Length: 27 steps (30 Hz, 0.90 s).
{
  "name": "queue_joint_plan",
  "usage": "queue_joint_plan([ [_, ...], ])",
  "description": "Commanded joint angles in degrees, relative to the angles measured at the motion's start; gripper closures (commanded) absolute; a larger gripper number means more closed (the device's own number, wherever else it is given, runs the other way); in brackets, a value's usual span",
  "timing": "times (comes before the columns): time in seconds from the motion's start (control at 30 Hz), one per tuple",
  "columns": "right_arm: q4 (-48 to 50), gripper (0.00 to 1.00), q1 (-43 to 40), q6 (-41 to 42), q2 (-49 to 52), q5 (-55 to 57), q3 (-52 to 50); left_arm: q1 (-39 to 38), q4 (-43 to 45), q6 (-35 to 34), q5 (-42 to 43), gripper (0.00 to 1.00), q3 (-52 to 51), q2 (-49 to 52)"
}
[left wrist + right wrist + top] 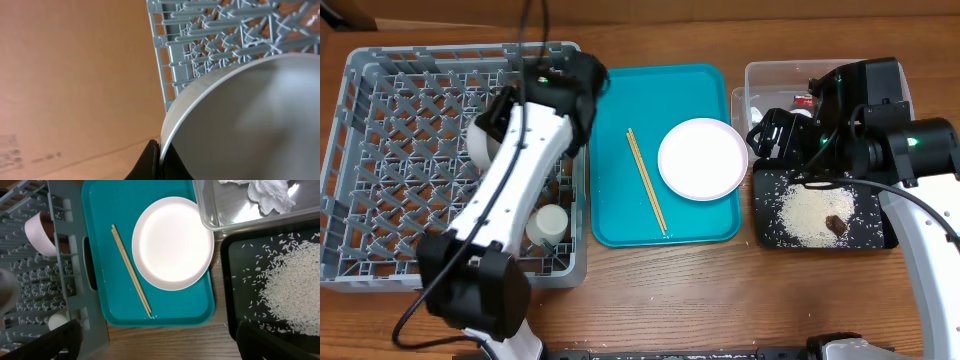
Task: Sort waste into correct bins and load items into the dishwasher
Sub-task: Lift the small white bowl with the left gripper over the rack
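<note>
left gripper (pixel 159 152): clamped on grey-white bowl (pixel 240 120) rim, over rack (pixel 210 35), frame left
right gripper (pixel 772 135): spread wide, empty, frame right
plate (pixel 703 158), chopsticks (pixel 646 180): on teal tray (pixel 620 215), centre

A pale bowl (pixel 240 115) is held by its rim in the dish rack (pixel 210 30). A white plate (pixel 702 159) and chopsticks (pixel 646 181) are laid on a teal tray (pixel 620 210).

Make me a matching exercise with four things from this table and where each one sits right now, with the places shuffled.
Things:
1. white plate
2. rice grains
3. tissue
4. small cup

Places:
A. in the clear tub
B. in the grey dish rack
C. on the teal tray
D. in the black tray

Pairs: 1-C, 2-D, 3-A, 4-B
</note>
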Motion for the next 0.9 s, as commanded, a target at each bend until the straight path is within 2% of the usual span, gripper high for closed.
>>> queue_joint_plan([
  [0.0, 0.28, 0.0, -0.13, -0.42, 0.09, 0.59, 0.04, 0.02, -0.13, -2.95, -4.9, 0.96, -2.82, 1.03],
  [0.37, 0.28, 0.0, -0.13, -0.42, 0.11, 0.59, 0.04, -1.88, 6.05, -3.52, -5.92, 0.96, -11.08, 1.16],
  [0.63, 0.28, 0.0, -0.13, -0.42, 0.09, 0.57, 0.04, -4.52, 11.04, -3.48, -4.63, 0.96, -13.9, 1.62],
  [0.87, 0.28, 0.0, -0.13, -0.42, 0.09, 0.59, 0.04, -4.94, 11.82, -3.45, -3.17, 0.96, -15.3, 2.54],
])
